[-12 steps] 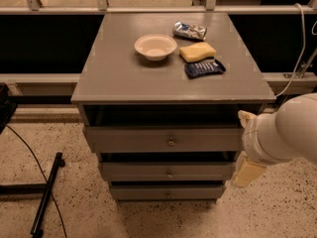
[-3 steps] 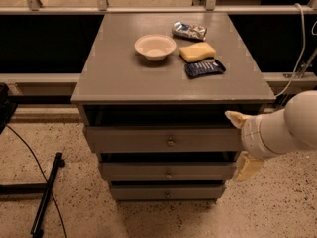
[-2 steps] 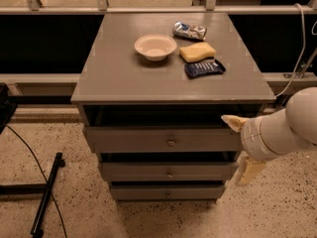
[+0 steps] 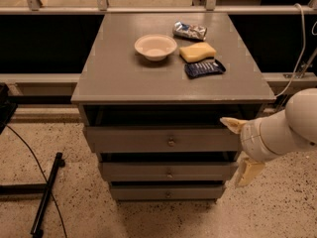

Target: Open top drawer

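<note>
End effector [image 4: 234, 150] edged left, top drawer [image 4: 148, 139] right end hidden

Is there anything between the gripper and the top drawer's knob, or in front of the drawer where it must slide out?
Nothing visible does. The gripper, open, hangs at the right end of the top drawer; the front between it and the knob is bare. The black stand lies on the floor off to the left.
</note>
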